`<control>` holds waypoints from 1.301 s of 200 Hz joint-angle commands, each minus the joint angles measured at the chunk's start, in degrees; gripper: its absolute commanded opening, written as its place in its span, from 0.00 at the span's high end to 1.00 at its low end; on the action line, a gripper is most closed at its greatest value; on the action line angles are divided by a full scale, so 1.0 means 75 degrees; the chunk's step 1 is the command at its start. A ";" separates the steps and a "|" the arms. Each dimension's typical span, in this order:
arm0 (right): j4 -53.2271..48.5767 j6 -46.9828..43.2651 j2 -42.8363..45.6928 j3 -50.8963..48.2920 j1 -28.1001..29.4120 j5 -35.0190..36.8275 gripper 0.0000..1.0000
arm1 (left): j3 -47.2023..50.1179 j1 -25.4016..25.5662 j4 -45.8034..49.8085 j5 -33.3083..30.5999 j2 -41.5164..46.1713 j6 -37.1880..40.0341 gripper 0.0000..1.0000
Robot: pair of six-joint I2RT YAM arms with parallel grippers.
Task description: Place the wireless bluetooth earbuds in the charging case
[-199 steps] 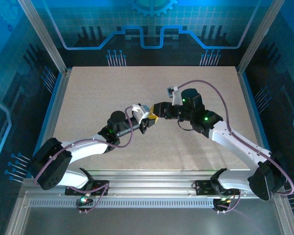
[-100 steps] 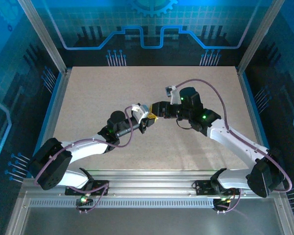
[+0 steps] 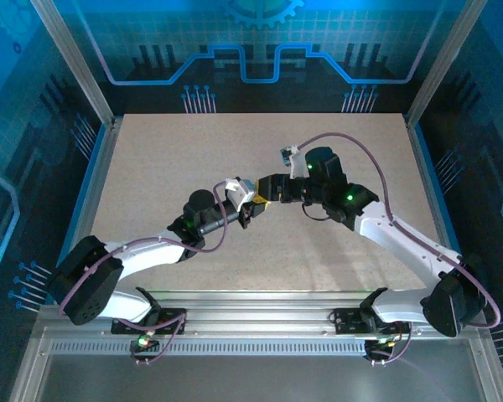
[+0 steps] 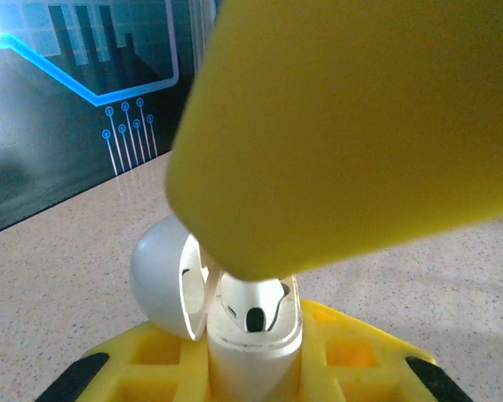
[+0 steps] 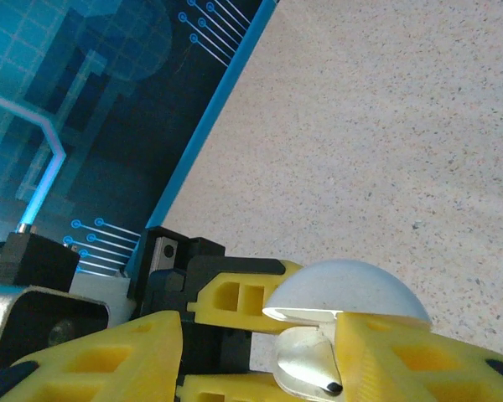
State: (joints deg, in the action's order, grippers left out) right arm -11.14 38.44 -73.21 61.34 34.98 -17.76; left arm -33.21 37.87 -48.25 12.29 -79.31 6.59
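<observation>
My left gripper (image 4: 256, 373) is shut on the white charging case (image 4: 253, 347), held upright above the middle of the table. Its domed lid (image 4: 161, 280) hangs open to the left. A white earbud (image 4: 256, 311) with a dark spot sits in the case's well. One yellow finger (image 4: 352, 126) of my right gripper (image 5: 260, 368) hovers close over the case. In the right wrist view the lid (image 5: 344, 289) lies beyond the right finger (image 5: 419, 360), and the glossy earbud (image 5: 306, 362) with its black tip rests beside that finger. The right jaws stand apart, open. From above, both grippers (image 3: 250, 203) (image 3: 270, 188) meet tip to tip.
Bare speckled tabletop (image 3: 176, 159) stretches all round the two grippers. A blue-lit wall (image 3: 251, 59) closes the back and aluminium posts (image 3: 80, 67) frame the sides. The left gripper's black body (image 5: 176, 268) sits just beyond my right fingers.
The right gripper's jaws have spread wider, and its arm has shifted slightly to the left. The left arm and the case have stayed put.
</observation>
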 commanded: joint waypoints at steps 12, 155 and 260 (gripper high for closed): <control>-0.0554 -0.0433 0.0518 0.0175 0.0036 0.0335 0.49 | 0.0061 0.0055 -0.0440 0.0085 0.0262 -0.0047 0.83; -0.3917 -0.1803 -0.1300 0.1779 -0.0225 0.1717 0.55 | 0.1283 -0.1089 0.1420 -0.1067 0.2513 -0.1669 0.83; -0.5894 -0.4248 -0.5695 0.5228 -0.0137 0.2788 0.57 | 0.1651 -0.1627 0.3565 -0.1498 0.4500 -0.1675 0.83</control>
State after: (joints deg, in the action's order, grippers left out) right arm -49.34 12.23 -110.69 94.85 33.69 0.08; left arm -22.02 26.28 -24.82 2.26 -46.30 -5.69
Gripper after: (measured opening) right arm 0.431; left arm 0.215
